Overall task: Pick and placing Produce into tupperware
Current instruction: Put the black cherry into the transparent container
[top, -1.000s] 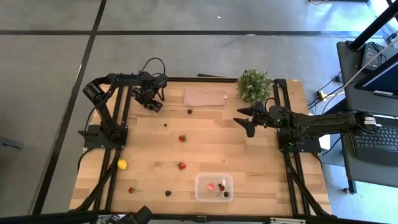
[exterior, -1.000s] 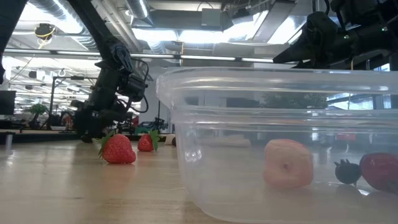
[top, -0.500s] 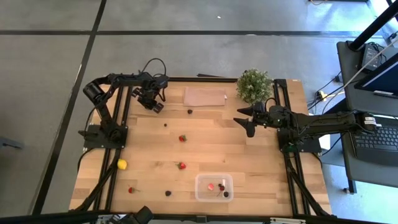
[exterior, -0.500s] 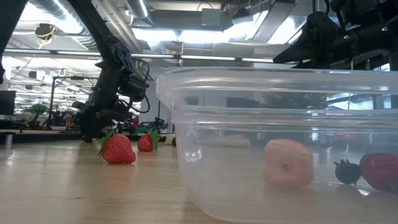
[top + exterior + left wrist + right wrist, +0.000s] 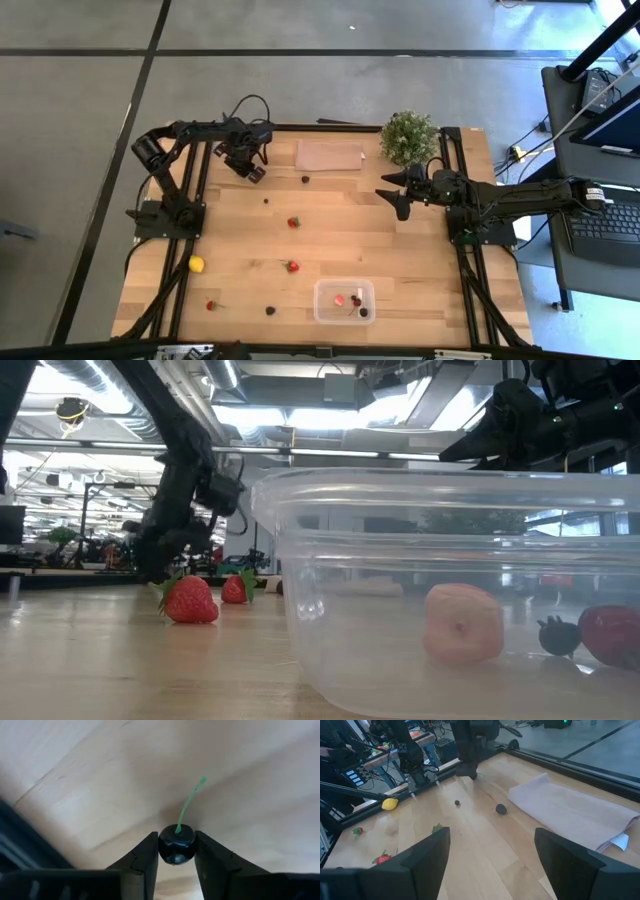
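High view: the left gripper (image 5: 254, 172) hangs over the far left part of the wooden surface (image 5: 400, 250), while the right gripper (image 5: 397, 196) waits beside the potted plant (image 5: 408, 138). The clear tupperware (image 5: 344, 301), holding a few fruit pieces, sits well apart from both, at the near edge. A lemon (image 5: 196, 264) lies near the left rail.

Low view: the tupperware (image 5: 450, 590) fills the foreground; a pale fruit piece (image 5: 463, 623) rests inside. A strawberry (image 5: 188, 600) lies beyond it, below the left arm.

Left wrist view: the left gripper (image 5: 176, 855) is clenched on a dark cherry (image 5: 176, 843) with a green stem.

Right wrist view: the right gripper (image 5: 492, 857) is spread wide, holding nothing; a dark berry (image 5: 501, 809) lies ahead beside a folded sheet (image 5: 570, 812).
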### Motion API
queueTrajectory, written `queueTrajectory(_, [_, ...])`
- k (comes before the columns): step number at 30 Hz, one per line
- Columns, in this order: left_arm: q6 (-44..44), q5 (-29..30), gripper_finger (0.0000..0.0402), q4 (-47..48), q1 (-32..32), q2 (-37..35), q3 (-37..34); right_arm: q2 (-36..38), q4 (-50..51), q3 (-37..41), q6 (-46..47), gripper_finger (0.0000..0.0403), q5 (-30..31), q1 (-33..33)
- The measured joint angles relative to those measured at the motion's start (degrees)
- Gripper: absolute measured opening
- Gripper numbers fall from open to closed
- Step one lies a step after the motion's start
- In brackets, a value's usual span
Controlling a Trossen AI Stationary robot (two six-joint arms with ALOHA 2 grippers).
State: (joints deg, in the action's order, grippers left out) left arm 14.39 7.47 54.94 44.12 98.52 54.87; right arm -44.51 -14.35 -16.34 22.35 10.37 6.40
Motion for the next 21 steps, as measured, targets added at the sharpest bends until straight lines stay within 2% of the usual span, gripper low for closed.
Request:
queueTrajectory(2, [-0.83,-4.84,0.0091,0.49,-1.10,-2.20,0.39,0.02,-0.05,0.00,-0.02,0.0291,0.00,0.02])
queueTrajectory(9, [-1.33,-27.96,0.0092,1.11,-6.96,-10.81,0.44,0.02,-0.13,0.00,0.08,0.0291,0.00,0.01])
queueTrajectory(13, [2.09,-38.40,0.0104,-3.28,-12.48,-16.69,0.46,0.02,-0.15,0.00,0.08,0.0291,-0.03,-0.01])
queueTrajectory(17, [10.28,-42.20,0.0098,-16.82,-20.03,-21.69,0.49,0.02,-0.41,0.00,0.07,0.0291,-2.47,0.02])
queueTrajectory(21, [19.47,-41.25,0.0092,-37.52,-28.38,-24.51,0.59,0.02,-0.90,0.00,1.02,0.0291,-6.08,-0.03])
